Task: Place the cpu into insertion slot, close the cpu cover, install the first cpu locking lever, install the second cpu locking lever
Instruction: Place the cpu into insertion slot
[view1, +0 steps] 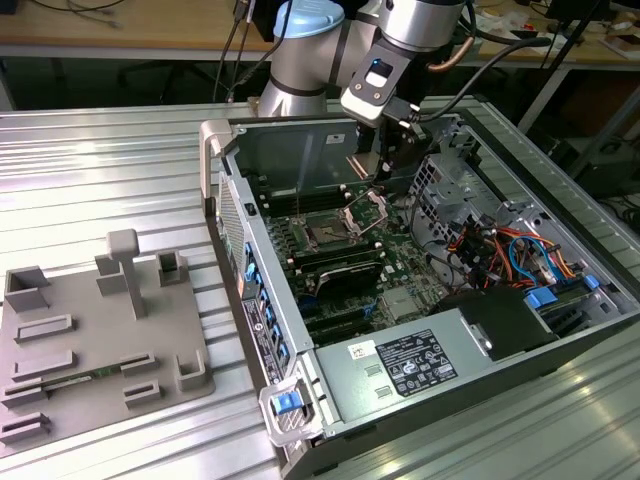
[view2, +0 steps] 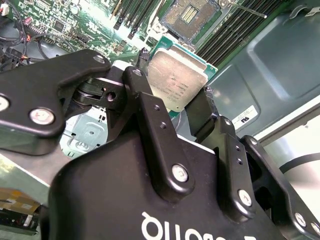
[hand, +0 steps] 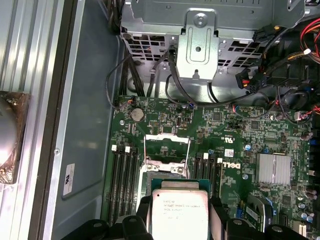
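Silver-topped cpu (view2: 176, 80) lies flat, top up, clamped in the gripper (view2: 172, 92) near the insertion slot (view2: 189, 17).

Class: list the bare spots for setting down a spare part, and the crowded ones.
Bare: the ribbed table beyond the grey fixture, up to the computer case. Crowded: inside the case, around the cables and the gripper holding the cpu.

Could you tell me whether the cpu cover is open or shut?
Open: the cpu cover stands tilted up beside the insertion slot, whose pin field lies bare, while the gripper holds the cpu.
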